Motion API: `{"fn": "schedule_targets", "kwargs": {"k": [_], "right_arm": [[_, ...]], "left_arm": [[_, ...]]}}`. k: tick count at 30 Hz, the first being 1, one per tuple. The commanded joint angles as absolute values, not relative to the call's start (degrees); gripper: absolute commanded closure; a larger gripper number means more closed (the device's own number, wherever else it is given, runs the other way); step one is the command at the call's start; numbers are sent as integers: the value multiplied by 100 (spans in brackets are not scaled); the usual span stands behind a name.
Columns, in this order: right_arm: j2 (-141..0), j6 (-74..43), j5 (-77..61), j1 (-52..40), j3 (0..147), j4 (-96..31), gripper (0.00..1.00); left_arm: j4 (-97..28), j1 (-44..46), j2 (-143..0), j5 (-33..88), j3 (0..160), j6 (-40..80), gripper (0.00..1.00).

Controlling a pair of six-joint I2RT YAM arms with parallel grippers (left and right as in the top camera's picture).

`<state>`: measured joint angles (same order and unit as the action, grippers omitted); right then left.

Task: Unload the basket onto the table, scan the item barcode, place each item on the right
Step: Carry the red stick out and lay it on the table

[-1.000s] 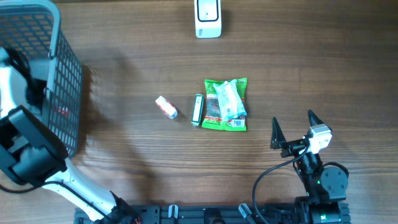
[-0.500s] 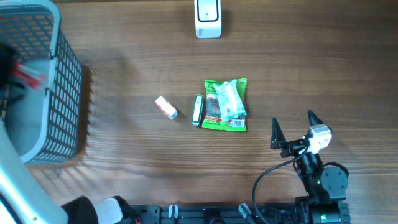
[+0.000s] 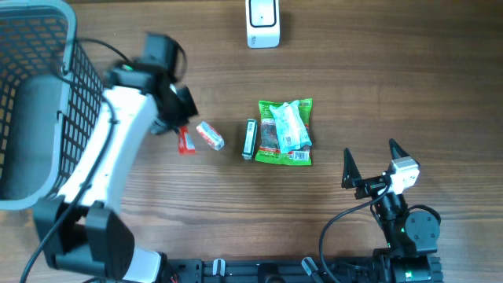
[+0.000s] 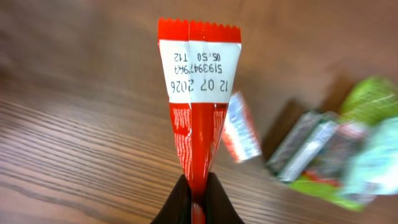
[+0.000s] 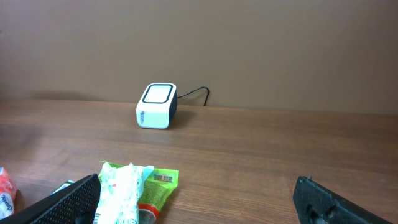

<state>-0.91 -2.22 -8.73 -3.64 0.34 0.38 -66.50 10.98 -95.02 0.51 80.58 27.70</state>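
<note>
A red snack packet (image 4: 198,106) with a white panel of printed date codes hangs upright, pinched at its lower end by my shut left gripper (image 4: 198,202). Seen from overhead, that packet (image 3: 185,141) is high above the table, left of the loose items, under the left gripper (image 3: 179,126). The white barcode scanner (image 3: 262,22) stands at the far edge of the table, also seen as the scanner (image 5: 157,106) in the right wrist view. My right gripper (image 3: 369,161) rests wide open near the front right, holding nothing. No barcode shows on the red packet.
A grey mesh basket (image 3: 78,71) stands at the far left. On the table's middle lie a small white-and-red packet (image 3: 210,135), a dark stick pack (image 3: 250,139) and a green bag (image 3: 285,132) with pale wrappers on it.
The left arm swung from over the basket rightward to the table's middle, carrying the red packet. The right arm and the loose items have not moved.
</note>
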Motion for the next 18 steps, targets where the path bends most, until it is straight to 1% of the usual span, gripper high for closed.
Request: {"fn": "schedule_targets", "kwargs": {"k": [1,6,10,14,16,18], "right_arm": [[-54,-156,-843,-336,30,58,0],[-54,-158,-843,-336,30,58,0],[-54,-156,-843,-336,30,58,0],[-54,-154,-843,-336,30,58,0],[-54,-158,-843,-336,30,58,0],[-54,-156,-843,-336,30,58,0]], "left_arm": [[-6073,1144,-9719,-438,7220,2803,96],[-5065,1153,-9894,-502,6637,2661,96],[-4239,1151,-10068,-499,6184,2316,96],[-3767,1151,-10204,-478,5892,2265,96],[-3551,1153,-10239,-338,5808,2204,96],[-3380,1153,-10245,47,5778,1865,96]]}}
